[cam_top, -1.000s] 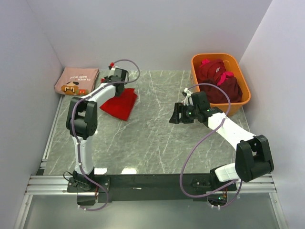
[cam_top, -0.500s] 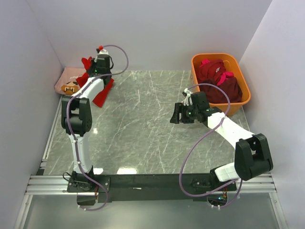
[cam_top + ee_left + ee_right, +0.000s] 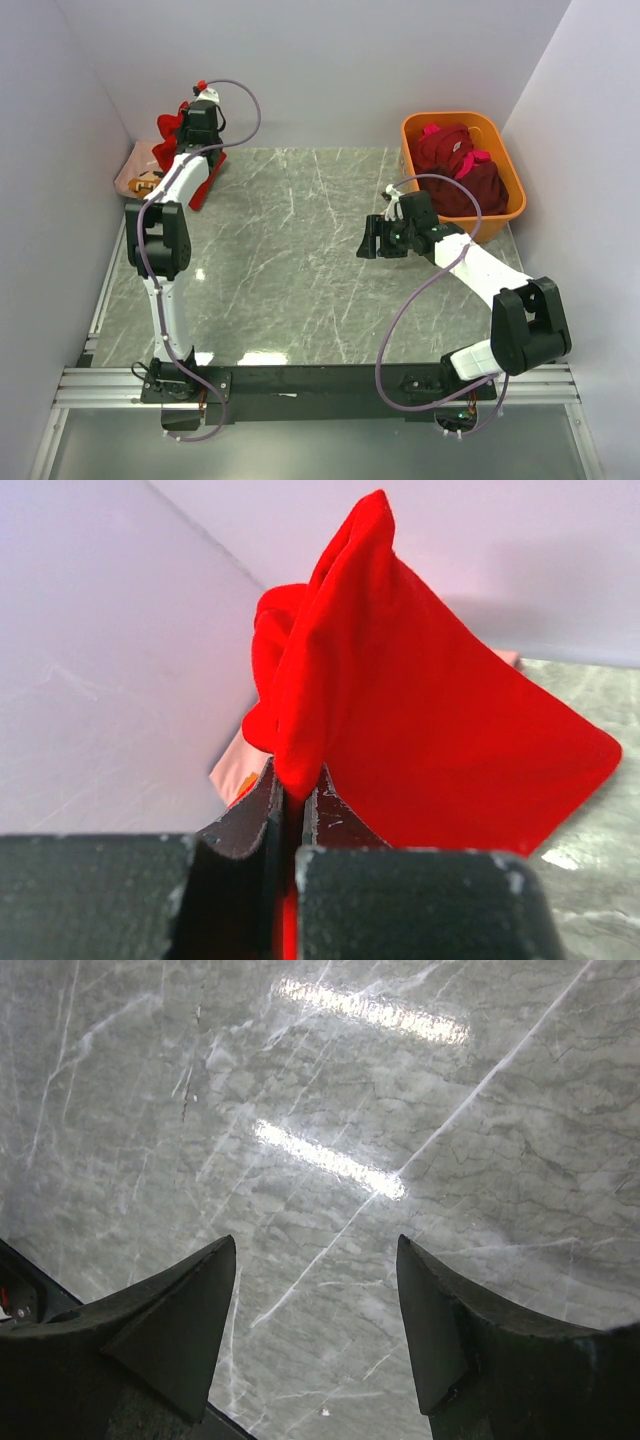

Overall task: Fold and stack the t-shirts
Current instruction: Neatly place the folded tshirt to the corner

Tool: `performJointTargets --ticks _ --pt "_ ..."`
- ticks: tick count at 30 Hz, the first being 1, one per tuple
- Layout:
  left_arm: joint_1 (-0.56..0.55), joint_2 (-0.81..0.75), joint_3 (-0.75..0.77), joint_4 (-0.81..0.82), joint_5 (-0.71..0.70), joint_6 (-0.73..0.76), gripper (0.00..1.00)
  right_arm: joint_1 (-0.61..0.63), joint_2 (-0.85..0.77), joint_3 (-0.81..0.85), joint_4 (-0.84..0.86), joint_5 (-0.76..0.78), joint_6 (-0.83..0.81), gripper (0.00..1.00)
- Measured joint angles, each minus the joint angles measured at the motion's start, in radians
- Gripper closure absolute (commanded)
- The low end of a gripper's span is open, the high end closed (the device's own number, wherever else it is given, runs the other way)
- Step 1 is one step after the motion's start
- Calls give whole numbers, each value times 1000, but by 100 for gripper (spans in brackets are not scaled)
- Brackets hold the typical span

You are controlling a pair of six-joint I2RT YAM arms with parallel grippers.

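Note:
My left gripper (image 3: pixel 185 137) is shut on the bright red t-shirt (image 3: pixel 205 178) and holds it up at the back left corner, over the dusty-pink printed tee (image 3: pixel 138 181). In the left wrist view the red t-shirt (image 3: pixel 420 720) hangs folded from the closed gripper (image 3: pixel 297 780), and a strip of the pink tee (image 3: pixel 238 765) shows below it. My right gripper (image 3: pixel 368 240) is open and empty, low over the bare marble right of centre; its open gripper (image 3: pixel 315 1245) shows only tabletop between the fingers. Dark maroon tees with pink trim (image 3: pixel 460 170) lie bunched in the tub.
The orange plastic tub (image 3: pixel 450 117) stands at the back right corner. Pale walls close in the table at the back and both sides. A metal rail (image 3: pixel 320 385) carrying the arm bases runs along the near edge.
My left gripper has carried the red t-shirt from the table's back-left area up and leftward, to over the pink tee by the back wall. The right arm has not moved.

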Motion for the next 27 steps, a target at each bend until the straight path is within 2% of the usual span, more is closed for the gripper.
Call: performJointTargets --ticks 14,27 --pt "11 0 78 -11 51 1 99 0 0 13 -6 8 -2 28" --pt "108 33 103 25 150 -4 99 0 14 28 -27 29 -2 28"
